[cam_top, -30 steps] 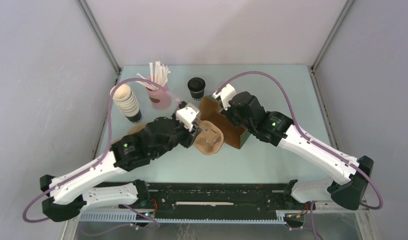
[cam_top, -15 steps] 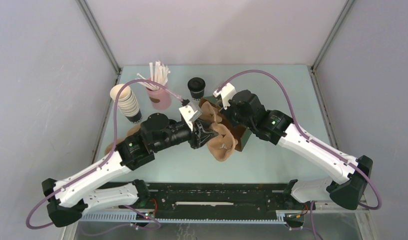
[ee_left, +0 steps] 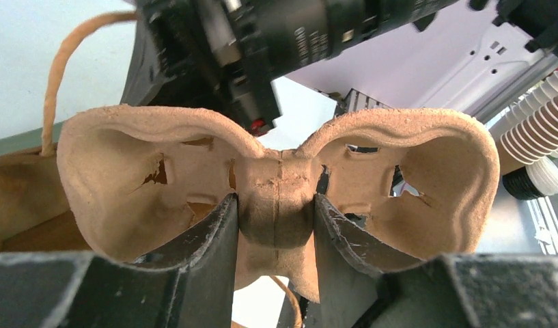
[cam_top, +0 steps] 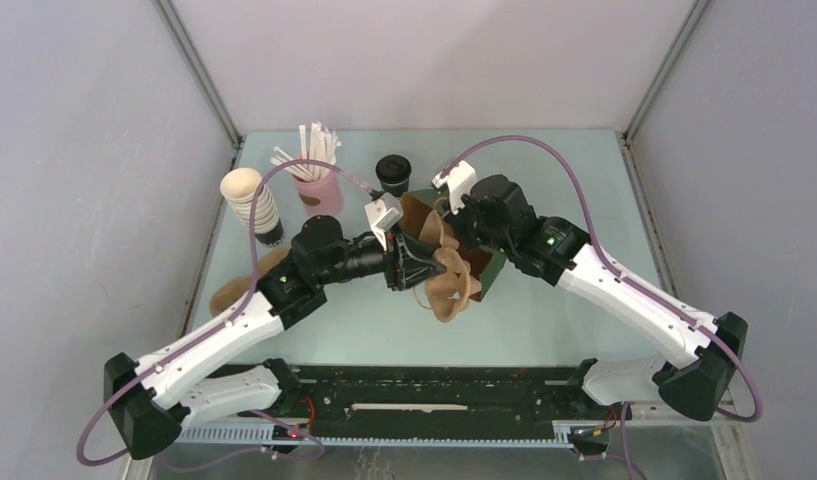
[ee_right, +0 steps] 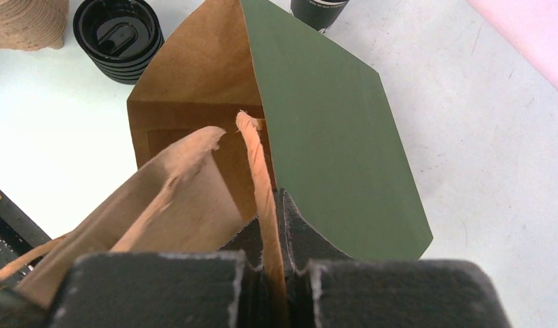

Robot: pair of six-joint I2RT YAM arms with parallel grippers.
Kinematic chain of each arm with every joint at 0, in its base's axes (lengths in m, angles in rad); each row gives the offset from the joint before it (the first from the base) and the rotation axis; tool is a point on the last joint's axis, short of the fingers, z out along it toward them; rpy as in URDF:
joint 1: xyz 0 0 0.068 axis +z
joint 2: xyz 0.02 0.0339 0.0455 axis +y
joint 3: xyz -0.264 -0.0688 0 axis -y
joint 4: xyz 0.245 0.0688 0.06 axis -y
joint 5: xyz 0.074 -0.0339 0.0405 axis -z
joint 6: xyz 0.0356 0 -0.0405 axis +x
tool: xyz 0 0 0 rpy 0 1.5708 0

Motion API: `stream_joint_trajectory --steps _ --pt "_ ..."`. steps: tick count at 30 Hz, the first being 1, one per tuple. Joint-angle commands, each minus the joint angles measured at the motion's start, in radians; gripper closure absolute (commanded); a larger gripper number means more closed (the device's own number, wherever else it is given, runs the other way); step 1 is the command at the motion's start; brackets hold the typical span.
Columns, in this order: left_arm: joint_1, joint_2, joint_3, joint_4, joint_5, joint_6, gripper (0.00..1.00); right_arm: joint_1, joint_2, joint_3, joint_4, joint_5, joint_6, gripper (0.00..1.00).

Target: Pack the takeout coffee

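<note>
The takeout coffee (cam_top: 392,172), a small dark cup with a black lid, stands at the back of the table, apart from both grippers; only its base shows in the right wrist view (ee_right: 319,9). My left gripper (cam_top: 420,268) is shut on the middle ridge of a brown pulp cup carrier (ee_left: 276,184), held on edge at the mouth of the paper bag (cam_top: 487,277). My right gripper (cam_top: 446,214) is shut on the bag's twisted paper handle (ee_right: 257,164) and holds the bag (ee_right: 194,89) open. The carrier's edge (ee_right: 160,198) shows at the opening.
A stack of lidless cups (cam_top: 254,208) and a pink cup of stirrers (cam_top: 320,188) stand at the back left. A stack of black lids (ee_right: 119,34) and a stack of brown cup sleeves lie beyond the bag. Another carrier (cam_top: 229,296) lies under my left arm.
My left arm has swung right and forward, carrying the carrier from flat beside the bag to on edge at the bag's mouth. The right gripper keeps its hold on the handle.
</note>
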Motion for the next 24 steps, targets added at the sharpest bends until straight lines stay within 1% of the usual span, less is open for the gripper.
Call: stream_joint_trajectory --steps 1,3,7,11,14,16,17,21,24 --pt "0.041 0.025 -0.059 0.142 0.069 -0.092 0.84 -0.014 -0.030 0.029 0.047 -0.019 0.021 1.00" --pt "0.048 0.018 -0.076 0.140 0.067 -0.096 0.85 -0.021 -0.035 0.028 0.042 -0.023 0.021 1.00" --pt "0.051 -0.029 -0.130 0.149 0.015 -0.093 0.85 -0.043 -0.043 0.029 0.036 -0.039 0.029 1.00" --pt "0.055 -0.012 -0.156 0.170 -0.010 -0.087 0.86 -0.051 -0.043 0.029 0.046 -0.065 0.042 1.00" --pt "0.058 0.018 -0.149 0.155 -0.101 -0.066 0.88 -0.056 -0.046 0.029 0.044 -0.087 0.052 1.00" --pt "0.068 0.037 -0.132 0.148 -0.137 -0.045 0.88 -0.066 -0.049 0.029 0.034 -0.111 0.058 1.00" --pt "0.079 0.058 -0.108 0.130 -0.137 -0.034 0.88 -0.071 -0.051 0.028 0.029 -0.132 0.060 1.00" --pt "0.101 0.153 0.016 0.051 -0.033 0.010 0.87 -0.095 -0.049 0.028 0.021 -0.193 0.059 1.00" --pt "0.124 0.179 0.048 0.030 0.029 0.014 0.86 -0.112 -0.056 0.027 0.009 -0.220 0.056 1.00"
